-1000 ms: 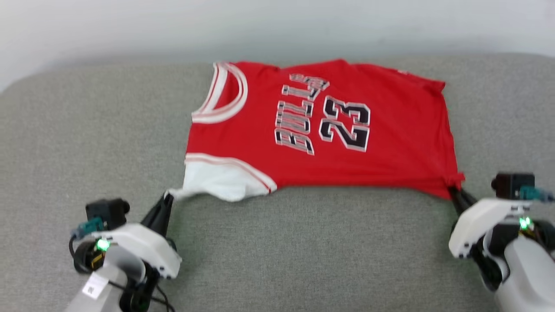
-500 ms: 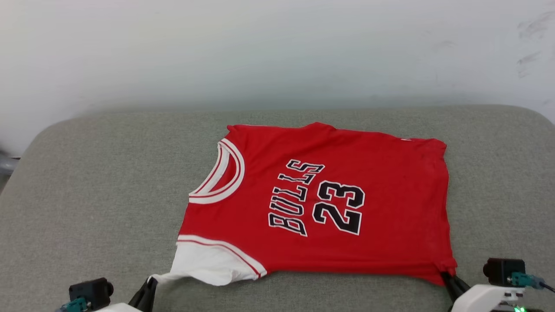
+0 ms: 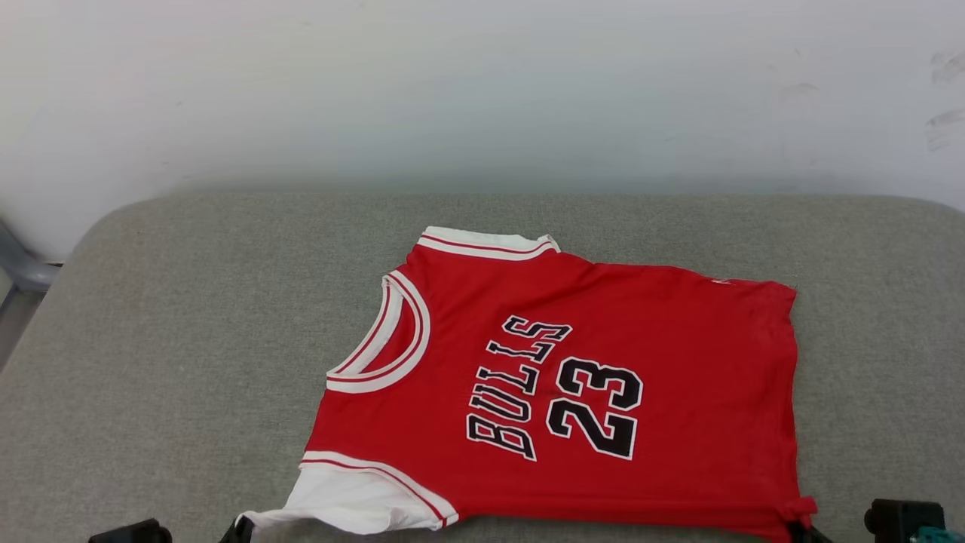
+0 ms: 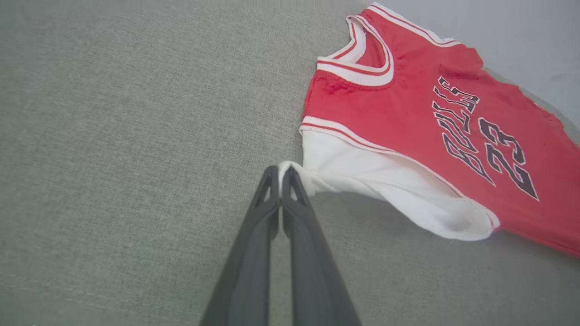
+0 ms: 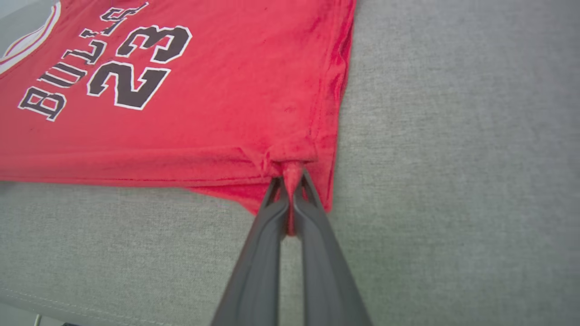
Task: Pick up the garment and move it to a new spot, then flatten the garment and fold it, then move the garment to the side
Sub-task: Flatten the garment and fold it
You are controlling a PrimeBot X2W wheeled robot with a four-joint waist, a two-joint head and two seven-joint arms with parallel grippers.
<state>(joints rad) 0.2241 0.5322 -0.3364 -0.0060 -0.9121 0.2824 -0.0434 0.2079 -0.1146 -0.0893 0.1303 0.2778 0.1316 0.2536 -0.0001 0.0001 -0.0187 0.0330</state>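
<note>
here's the red shirt [image 3: 558,385], spread face up on the grey cushion [image 3: 188,339], collar toward the robot's left, hem toward its right, far edge short of the pale wall [image 3: 452,90]. left claw [image 4: 281,174] is clenched on the very tip of the near white sleeve [image 4: 385,181], fingers pressed together with a nub of cloth between them. right claw [image 5: 290,185] is clamped on the near hem corner [image 5: 294,154], red cloth bunched into a little knot at its tips. both arms come in from the near side, fingers reaching forward and down to the cushion, well apart from each other, the shirt's near edge running between them. now, this looks like thin, soft, light knit: no stiffness, it'll sag and wrinkle wherever it isn't held, and it should drag a bit on that rough weave. corners and seams are the places to take it: hem corners, sleeve tips, shoulders. that sleeve pinch looks slim, so a hard tug could slip it free. far sleeve [image 3: 486,243] shows just its striped trim.
</note>
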